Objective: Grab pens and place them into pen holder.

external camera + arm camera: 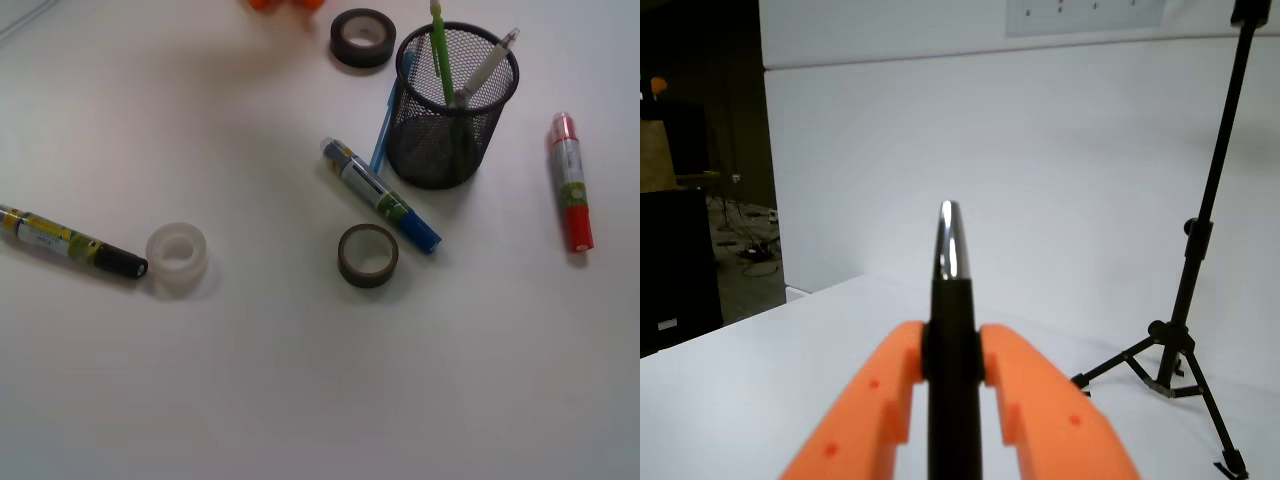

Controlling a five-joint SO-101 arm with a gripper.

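The orange tool (954, 375) is seen close up in the wrist view. It is squeezed shut around a dark pen (954, 330). The pen stands straight up between the two orange sides, and its shiny silver tip points up. From this view it cannot be told how far the pen is from the pen holder. Only a bit of orange is seen at the top edge of the front view, at about 11 o'clock from the pen holder.

On the white desk (300, 400), a brown tape roll (367, 255) lies nearest. A clear tape roll (177, 255) and a black marker (70, 241) lie far off at 9 o'clock. A blue marker (380, 195) lies just past the brown roll. A light blue pen (383, 135) leans against the left side of the pen holder (452, 105), outside it. A red marker (571, 182) lies at 3 o'clock. Inside the pen holder a light green pen (440, 55) and a silver-grey pen (485, 70) are already standing. A dark tape roll (363, 38) sits beyond.

To do this step well, the held pen should be kept tight and carried over the open top. The free gap between the two pens inside should be aimed for. The pen should be let go only when its low end is past the rim. The holder looks light, so it should not be bumped.
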